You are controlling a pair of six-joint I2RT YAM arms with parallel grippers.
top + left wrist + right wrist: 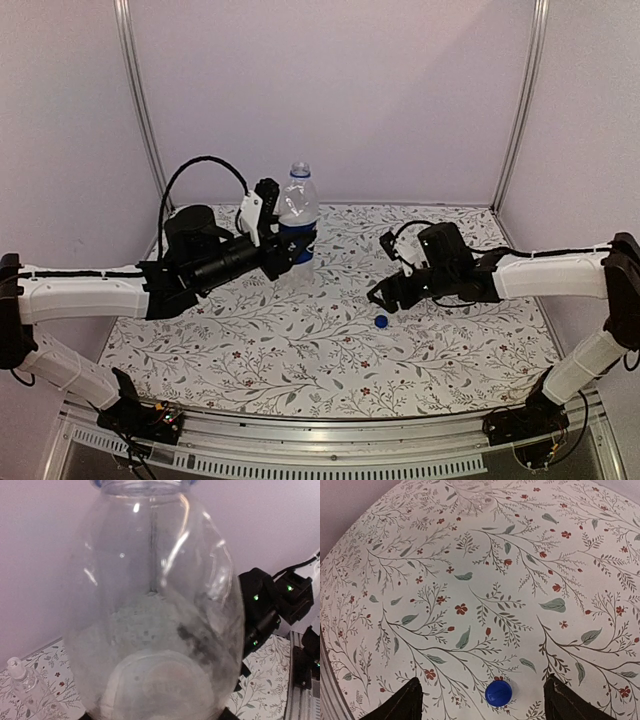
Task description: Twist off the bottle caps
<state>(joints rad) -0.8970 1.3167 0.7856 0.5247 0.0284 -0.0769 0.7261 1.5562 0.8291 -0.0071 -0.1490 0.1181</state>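
The blue cap (498, 693) lay loose on the floral table (470, 605), small, round and bright, off its bottle. My right gripper (482, 678) hung just above it with jaws spread wide, the cap between them (touching neither). My left gripper (288, 240) was clamped on the Pepsi bottle (298, 205), upright in the air, over the middle of the table. The plain bottle (25, 685), wearing its white cap (15, 664), stood on the table near it. Open cloth stretched around the blue cap toward the near edge.

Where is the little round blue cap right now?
The small round blue plastic cap lies on the flowery tablecloth, right of centre in the top view, close by the open fingers of the right gripper.
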